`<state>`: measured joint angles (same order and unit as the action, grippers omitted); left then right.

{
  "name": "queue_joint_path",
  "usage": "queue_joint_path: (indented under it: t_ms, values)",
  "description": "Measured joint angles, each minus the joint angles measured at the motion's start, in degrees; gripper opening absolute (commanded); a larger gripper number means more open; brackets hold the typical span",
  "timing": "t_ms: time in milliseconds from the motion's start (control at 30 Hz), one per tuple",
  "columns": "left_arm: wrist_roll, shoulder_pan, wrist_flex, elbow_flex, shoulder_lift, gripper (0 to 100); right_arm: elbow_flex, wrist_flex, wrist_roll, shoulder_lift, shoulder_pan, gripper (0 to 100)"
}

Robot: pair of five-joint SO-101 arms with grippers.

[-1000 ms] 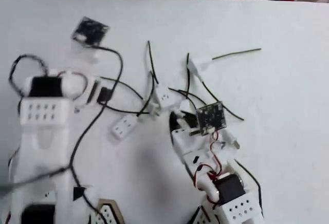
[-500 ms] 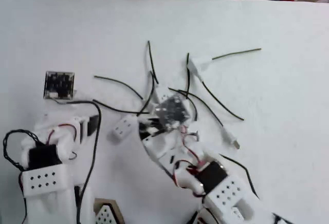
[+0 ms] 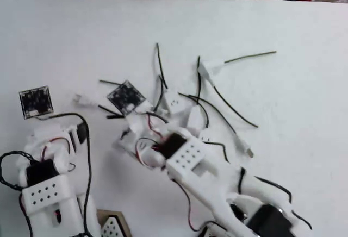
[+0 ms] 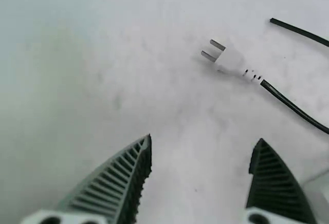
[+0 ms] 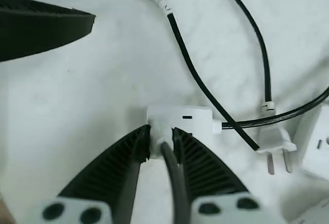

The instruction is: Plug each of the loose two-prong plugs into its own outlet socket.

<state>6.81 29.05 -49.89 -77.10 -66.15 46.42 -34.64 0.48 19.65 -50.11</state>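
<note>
In the right wrist view we are seeing the right fingers [image 5: 128,167] clenched on a white plug, with an outlet socket [image 5: 187,118] beneath it. The socket is lying crosswise to the fingers, its long axis running out sideways from the tips, and a black cord [image 5: 277,116] is leaving its far end. Just past that end a two-prong plug [image 5: 275,147] is resting on the desk [image 5: 77,90], its prongs pointing back toward the base of the fingers.

From above, the right arm [image 3: 190,161] is lying across the middle of the desk and covering the held plug and the socket beneath it, so we are reading the grasp from the wrist camera. Beyond and beside that arm, the high view is giving us a second socket [image 3: 174,101], a further plug [image 3: 209,69] and a last plug [image 3: 247,151] among scattered cords.

The left fingers [image 4: 126,175] are spread wide, released and holding nothing. Ahead of their tips, nearer the darker finger, a loose plug [image 4: 229,59] is lying flat. Its long axis is slanting across the fingers' line, with the prongs pointing away from the tips and toward the paler finger's side. Its trailing cord [image 4: 293,108] is running off past the darker finger.
</note>
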Motion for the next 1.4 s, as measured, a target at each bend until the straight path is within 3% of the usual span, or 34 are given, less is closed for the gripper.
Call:
queue_joint_path:
  t_ms: [267,1133,1400]
  values:
    - [0.00,0.00,0.00,-0.18,0.00,31,-5.45,4.04,0.00,-11.34,-0.26,1.7]
    - [0.00,0.00,0.35,-0.18,0.00,31,-6.77,2.11,2.20,-12.48,0.00,1.7]
    - [0.00,0.00,0.35,-0.18,0.00,31,-9.41,2.11,2.29,-19.16,-0.53,1.7]
